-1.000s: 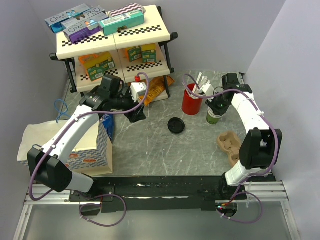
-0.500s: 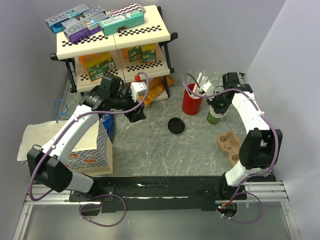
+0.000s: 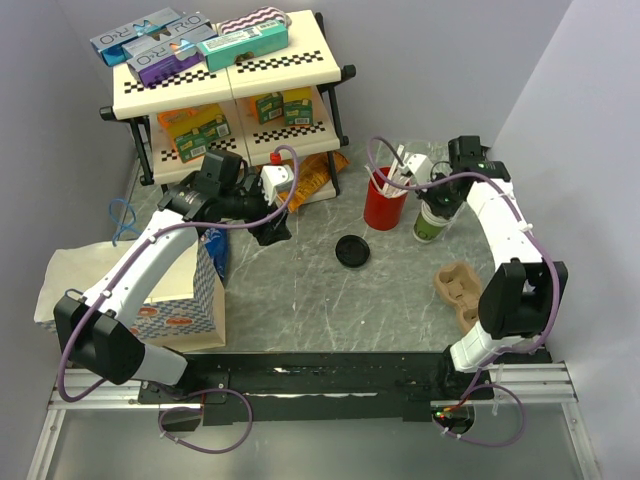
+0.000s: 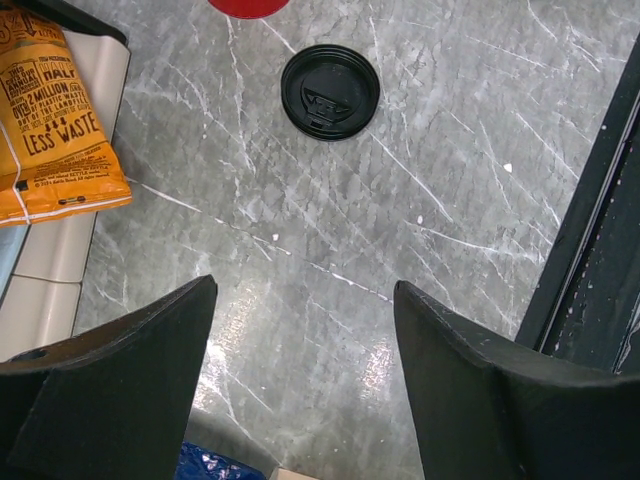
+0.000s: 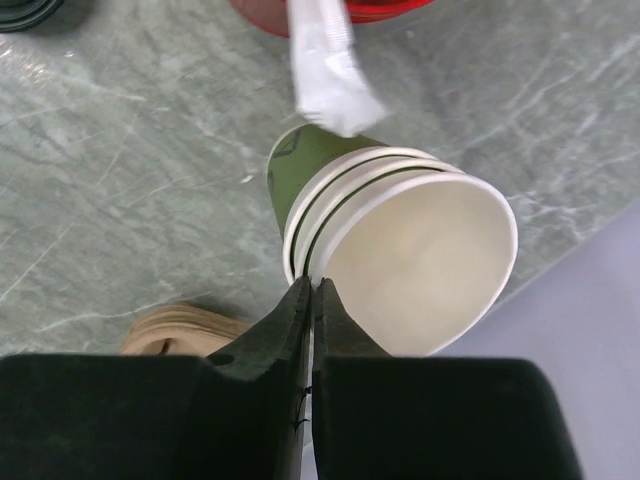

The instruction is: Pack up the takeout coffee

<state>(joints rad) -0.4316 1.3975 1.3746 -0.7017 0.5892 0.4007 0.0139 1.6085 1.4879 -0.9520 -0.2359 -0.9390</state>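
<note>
The right tool (image 5: 311, 286) is closed on the rim wall of the green cup (image 5: 410, 245), one finger inside and one outside. The cup is held slightly above the bench (image 3: 400, 290), just beside the red cup (image 3: 382, 208). The black lid (image 4: 330, 92) is laid flat on the bench, apart from the cup. The left tool (image 4: 303, 290) is held wide open and empty.

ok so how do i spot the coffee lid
Find the checkered shelf at the back of the grey table. In front of it, by the red cup on the side toward the arms, lies the lid. It is the only flat black disc, unlike the tall cup beside it.
</note>
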